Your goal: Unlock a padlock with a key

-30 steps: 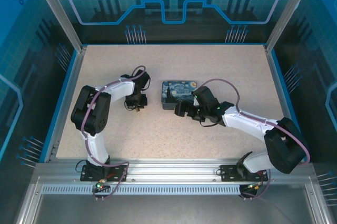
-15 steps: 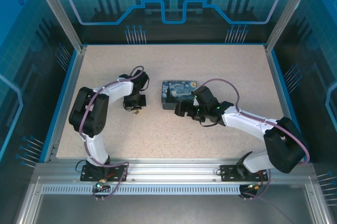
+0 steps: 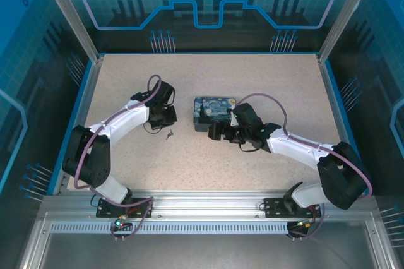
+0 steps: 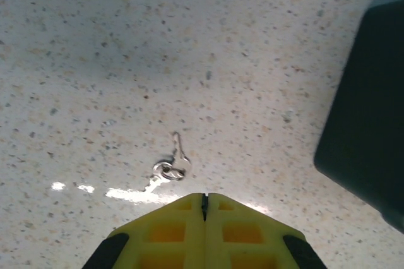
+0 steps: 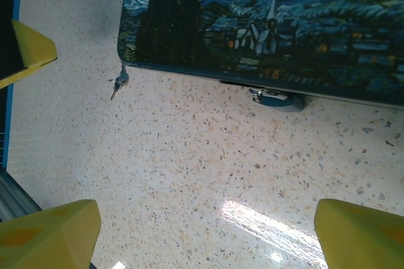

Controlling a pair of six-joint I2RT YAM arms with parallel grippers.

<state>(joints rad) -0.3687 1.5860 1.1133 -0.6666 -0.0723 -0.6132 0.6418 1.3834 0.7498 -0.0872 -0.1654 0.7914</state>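
Note:
The key (image 4: 170,167), a small silver sliver on a ring, lies flat on the speckled table just ahead of my left gripper (image 4: 204,197). That gripper is shut with nothing between its yellow fingers. From above, the key (image 3: 169,134) rests a little in front of the left gripper (image 3: 166,119). The padlock (image 5: 275,98), small with a blue body, hangs at the near edge of the night-sky box (image 5: 265,16). My right gripper (image 5: 208,237) stands wide open over bare table short of the padlock, holding nothing. The key (image 5: 120,83) also lies off the box's left corner.
The painted box (image 3: 214,111) sits mid-table between the two arms; its dark side (image 4: 366,111) lies to the right of the left gripper. A yellow fingertip (image 5: 25,51) pokes in at the left edge of the right wrist view. Blue walls ring the table (image 3: 265,73).
The left gripper closed fully and drew back from the key, which stays on the table. The left arm's elbow swung down and left. The right arm barely moved.

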